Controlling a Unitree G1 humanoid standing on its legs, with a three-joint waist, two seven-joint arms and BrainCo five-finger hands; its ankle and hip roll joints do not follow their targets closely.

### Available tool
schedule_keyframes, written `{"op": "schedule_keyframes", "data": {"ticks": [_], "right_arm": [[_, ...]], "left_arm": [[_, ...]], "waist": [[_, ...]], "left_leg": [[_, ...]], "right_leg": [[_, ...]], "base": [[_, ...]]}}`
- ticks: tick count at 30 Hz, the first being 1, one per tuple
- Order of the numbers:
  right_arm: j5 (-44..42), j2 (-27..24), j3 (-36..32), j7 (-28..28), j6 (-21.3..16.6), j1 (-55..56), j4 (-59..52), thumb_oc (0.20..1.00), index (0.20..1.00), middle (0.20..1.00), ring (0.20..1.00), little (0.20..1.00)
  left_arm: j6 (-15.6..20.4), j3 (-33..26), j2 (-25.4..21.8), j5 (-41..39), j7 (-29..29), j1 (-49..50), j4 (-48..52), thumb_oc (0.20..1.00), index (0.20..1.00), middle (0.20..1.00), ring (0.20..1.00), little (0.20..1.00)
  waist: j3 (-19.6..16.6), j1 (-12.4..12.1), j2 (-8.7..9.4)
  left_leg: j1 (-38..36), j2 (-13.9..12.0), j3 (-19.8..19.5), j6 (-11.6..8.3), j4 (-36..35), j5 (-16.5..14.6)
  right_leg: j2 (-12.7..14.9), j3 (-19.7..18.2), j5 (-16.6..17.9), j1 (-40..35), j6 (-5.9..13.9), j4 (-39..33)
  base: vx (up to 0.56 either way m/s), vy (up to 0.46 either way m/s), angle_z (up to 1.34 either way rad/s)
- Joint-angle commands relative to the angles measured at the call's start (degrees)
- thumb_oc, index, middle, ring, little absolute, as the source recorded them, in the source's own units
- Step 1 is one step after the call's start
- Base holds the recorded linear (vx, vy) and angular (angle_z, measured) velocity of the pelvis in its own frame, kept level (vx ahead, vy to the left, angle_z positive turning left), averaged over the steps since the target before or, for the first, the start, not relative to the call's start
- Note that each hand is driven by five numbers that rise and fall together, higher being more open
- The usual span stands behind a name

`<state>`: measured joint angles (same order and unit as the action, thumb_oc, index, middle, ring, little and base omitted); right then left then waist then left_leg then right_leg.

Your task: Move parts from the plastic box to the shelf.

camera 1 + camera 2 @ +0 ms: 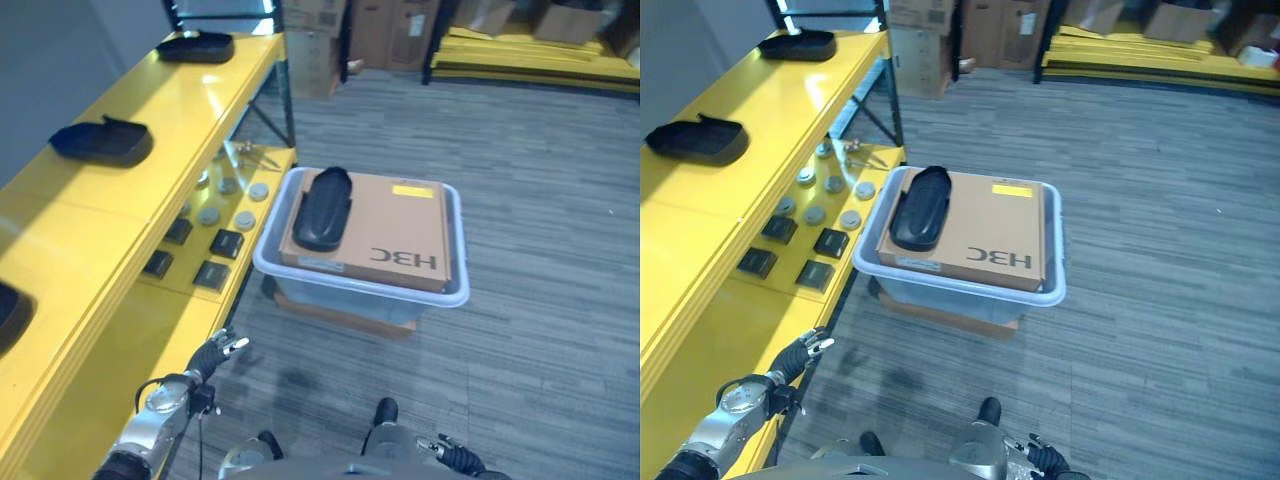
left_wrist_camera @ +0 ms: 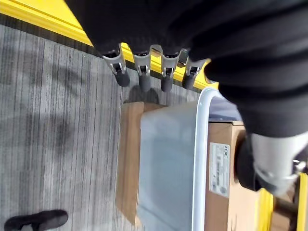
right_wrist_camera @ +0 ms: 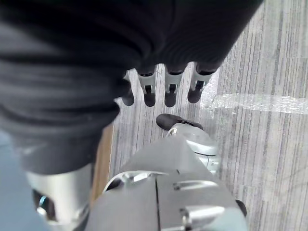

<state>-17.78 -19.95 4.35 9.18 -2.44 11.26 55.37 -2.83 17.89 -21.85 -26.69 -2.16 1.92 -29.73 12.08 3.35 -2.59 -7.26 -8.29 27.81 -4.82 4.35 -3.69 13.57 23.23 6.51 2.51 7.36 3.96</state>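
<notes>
1. The yellow shelf (image 1: 120,200) runs along nine o'clock, three black parts already on top.
2. The plastic box (image 1: 455,290) sits centre, a cardboard carton (image 1: 385,225) inside.
3. One black part (image 1: 322,208) lies on the carton, long axis twelve-to-six.
4. The left robot hand (image 1: 222,350), fingers relaxed and empty, hangs nearer, part at one o'clock.
5. The right robot hand (image 3: 166,84) hangs low, likewise relaxed and empty.

Lowest black part (image 1: 8,312) on shelf (image 1: 120,200), cut by frame edge

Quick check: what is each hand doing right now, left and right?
Left hand: open, holding nothing, beside the plastic box.
Right hand: open, empty, low over the floor.
</notes>
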Motion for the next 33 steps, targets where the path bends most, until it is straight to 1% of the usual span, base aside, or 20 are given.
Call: {"op": "schedule_keyframes", "data": {"ticks": [1,4,6,7,8,9,10,11,12,14,15,16,18,20,23,25,27,30,31,33], "right_arm": [[0.73,2.74,1.68,-2.98,-1.35,0.58,1.63,1.000,1.000,1.000,1.000,1.000],[0.69,2.70,0.70,-4.29,-1.05,0.54,2.43,1.000,1.000,1.000,1.000,1.000],[1.52,2.27,0.03,-5.63,-0.04,0.14,2.95,1.000,1.000,1.000,1.000,1.000],[1.85,1.56,-0.25,-5.53,0.64,-0.38,3.01,1.000,1.000,1.000,1.000,1.000],[1.88,0.77,-0.13,-5.81,1.17,-1.06,2.63,1.000,1.000,1.000,1.000,1.000],[1.91,0.64,-0.08,-5.96,1.33,-1.19,2.54,1.000,1.000,1.000,1.000,1.000],[0.77,-1.67,0.34,-6.27,2.96,-2.94,1.43,1.000,1.000,1.000,1.000,1.000],[0.25,-2.75,0.37,-6.45,3.39,-3.63,1.16,1.000,1.000,1.000,1.000,1.000],[-0.53,-3.88,0.28,-7.04,3.60,-4.71,1.10,1.000,1.000,1.000,1.000,1.000],[-1.53,-5.20,-0.01,-7.32,3.42,-7.07,2.30,1.000,1.000,1.000,1.000,1.000],[-1.69,-5.32,-0.06,-7.40,3.31,-7.39,2.53,1.000,1.000,1.000,1.000,1.000],[-2.66,-5.73,-0.24,-8.52,3.01,-7.80,2.59,1.000,1.000,1.000,1.000,1.000],[-5.85,-6.66,-0.57,-9.14,2.76,-7.90,1.42,1.000,1.000,1.000,1.000,1.000],[-8.27,-6.66,-0.79,-10.15,2.41,-8.73,-0.75,1.000,1.000,1.000,1.000,1.000],[-13.44,-5.33,-2.34,-11.58,1.03,-8.59,-5.17,1.000,1.000,1.000,1.000,1.000],[-15.04,-4.18,-3.75,-13.78,0.87,-8.43,-8.52,1.000,1.000,1.000,1.000,1.000],[-16.22,-3.65,-4.81,-15.00,-0.87,-9.05,-9.70,1.000,1.000,1.000,1.000,1.000],[-17.15,-3.37,-5.35,-16.03,-2.20,-9.82,-11.17,1.000,1.000,1.000,1.000,1.000],[-18.93,-3.73,-6.30,-19.50,-5.76,-11.33,-13.88,1.000,1.000,1.000,1.000,1.000],[-22.85,-6.19,-11.34,-28.17,-9.36,-15.68,-18.37,1.000,1.000,1.000,1.000,1.000]], "left_arm": [[2.17,-1.56,-2.15,2.83,4.73,-0.94,2.66,1.000,1.000,1.000,1.000,1.000],[2.61,-0.98,-1.60,9.10,6.40,-1.90,0.04,1.000,1.000,1.000,1.000,1.000],[1.21,-0.90,-0.87,10.44,7.53,-2.45,-2.74,1.000,1.000,1.000,1.000,1.000],[1.07,-0.83,-0.38,12.08,8.81,-2.39,-4.68,1.000,1.000,1.000,1.000,1.000],[0.49,-0.97,-0.04,12.67,10.02,-2.14,-7.06,1.000,1.000,1.000,1.000,1.000],[0.58,-0.99,0.07,12.72,10.20,-2.19,-7.48,1.000,1.000,1.000,1.000,1.000],[1.61,-2.68,1.22,14.83,11.70,-1.58,-12.82,1.000,1.000,1.000,1.000,1.000],[2.01,-2.80,1.25,14.76,12.03,-1.47,-14.65,1.000,1.000,1.000,1.000,1.000],[2.22,-3.01,1.57,14.98,12.72,-1.79,-17.07,1.000,1.000,1.000,1.000,1.000],[4.96,-3.10,2.22,16.88,13.33,-2.50,-23.70,1.000,1.000,1.000,1.000,1.000],[5.08,-2.98,2.30,17.54,13.43,-2.57,-24.60,1.000,1.000,1.000,1.000,1.000],[5.39,-2.44,2.25,19.19,13.72,-2.08,-26.65,1.000,1.000,1.000,1.000,1.000],[5.50,-2.36,1.98,21.18,13.38,-0.73,-28.45,1.000,1.000,1.000,1.000,1.000],[7.03,-2.59,1.89,22.46,14.02,0.58,-30.20,1.000,1.000,1.000,1.000,1.000],[7.86,-3.57,1.21,22.83,14.45,1.99,-31.02,1.000,1.000,1.000,1.000,1.000],[8.03,-4.26,0.64,21.95,14.67,2.34,-30.07,1.000,1.000,1.000,1.000,1.000],[8.08,-4.69,0.39,20.74,15.14,2.57,-28.80,1.000,1.000,1.000,1.000,1.000],[8.67,-4.73,0.28,19.90,15.50,2.93,-27.99,1.000,1.000,1.000,1.000,1.000],[9.91,-4.87,0.19,19.47,15.38,3.32,-27.37,1.000,1.000,1.000,1.000,1.000],[11.36,-4.30,0.30,20.86,15.34,4.15,-26.27,1.000,1.000,1.000,1.000,1.000]], "waist": [[0.06,-0.55,4.16],[-0.33,0.49,4.45],[-0.56,1.11,4.73],[-0.62,1.14,4.62],[-0.32,0.85,4.38],[-0.25,0.85,4.19],[1.09,-0.62,3.86],[1.71,-1.35,3.79],[2.14,-1.66,3.99],[3.01,-2.43,3.62],[3.25,-2.66,3.48],[3.69,-3.44,2.28],[4.50,-4.24,1.74],[4.20,-4.76,1.95],[4.10,-5.09,2.13],[4.07,-5.21,2.32],[4.45,-5.63,2.27],[4.47,-6.02,2.28],[4.97,-6.76,2.31],[5.56,-8.13,2.32]], "left_leg": [[3.32,2.61,-2.00,5.46,6.03,-5.73],[3.24,0.12,-1.41,4.53,7.22,-5.61],[3.06,-2.41,-1.09,3.45,9.65,-5.86],[2.98,-4.29,-1.71,2.29,12.29,-5.20],[3.85,-6.06,-3.53,0.74,16.11,-2.92],[4.26,-6.60,-3.99,0.31,17.00,-2.60],[9.93,-7.88,-11.92,-1.99,28.22,2.30],[13.22,-7.25,-15.55,-2.48,31.48,4.17],[15.86,-5.80,-17.44,-1.69,30.16,5.68],[14.65,-3.92,-17.95,-0.92,19.22,5.12],[14.04,-3.64,-17.91,-0.96,16.25,5.68],[14.27,-3.58,-19.06,-2.10,7.22,10.64],[16.61,-3.74,-20.72,-2.24,4.48,13.98],[15.37,-2.23,-22.09,-0.87,3.23,10.43],[14.93,-0.57,-22.17,-0.08,4.61,7.52],[15.29,0.49,-21.50,0.70,5.47,6.15],[15.47,1.33,-21.49,1.41,5.91,5.26],[16.10,1.76,-21.66,1.81,5.99,5.07],[16.56,1.98,-21.70,2.15,6.20,4.65],[17.54,1.89,-21.37,2.23,5.83,4.52]], "right_leg": [[4.74,-0.86,4.62,2.45,7.29,-1.54],[3.55,-1.36,3.04,2.28,6.59,-0.91],[2.63,-1.33,1.80,2.36,5.45,0.05],[1.82,-1.29,0.92,2.51,4.44,0.83],[0.70,-1.71,-0.09,2.62,3.16,1.57],[0.31,-1.72,-0.37,2.68,2.83,1.73],[-2.17,-4.07,-2.10,2.10,0.01,2.27],[-2.83,-5.17,-2.58,1.68,-0.83,2.14],[-2.77,-5.56,-2.20,2.01,-1.56,1.81],[-2.74,-6.61,-2.67,1.62,-0.53,1.48],[-2.72,-6.79,-2.76,1.32,-0.27,1.38],[-3.28,-7.19,-3.25,0.07,0.29,0.92],[-2.99,-7.92,-4.45,-2.02,0.17,1.04],[-1.24,-8.32,-5.39,-0.97,1.09,3.20],[1.49,-8.21,-5.04,1.60,2.73,6.33],[2.83,-8.06,-4.47,2.50,3.55,6.64],[3.46,-8.38,-4.21,2.95,3.98,6.80],[3.66,-8.42,-3.82,3.45,4.08,6.54],[3.78,-8.24,-3.65,3.38,4.20,6.07],[3.88,-7.18,-3.30,3.15,4.55,4.65]], "base": [[0.13,-0.263,-0.20],[0.14,-0.231,-0.13],[0.17,-0.265,0.00],[0.15,-0.207,-0.02],[0.13,-0.181,-0.06],[0.15,-0.219,-0.33],[0.09,-0.144,-0.49],[0.03,-0.097,-0.64],[-0.03,0.105,-0.76],[0.03,0.184,-1.02],[0.16,0.258,-0.80],[0.15,0.218,-0.47],[0.22,0.299,0.09],[0.15,0.272,-0.09],[0.10,0.198,-0.90],[0.09,0.157,-0.28],[0.05,0.098,0.11],[0.01,0.019,0.05],[0.01,0.000,0.14],[-0.01,-0.008,0.13]]}}
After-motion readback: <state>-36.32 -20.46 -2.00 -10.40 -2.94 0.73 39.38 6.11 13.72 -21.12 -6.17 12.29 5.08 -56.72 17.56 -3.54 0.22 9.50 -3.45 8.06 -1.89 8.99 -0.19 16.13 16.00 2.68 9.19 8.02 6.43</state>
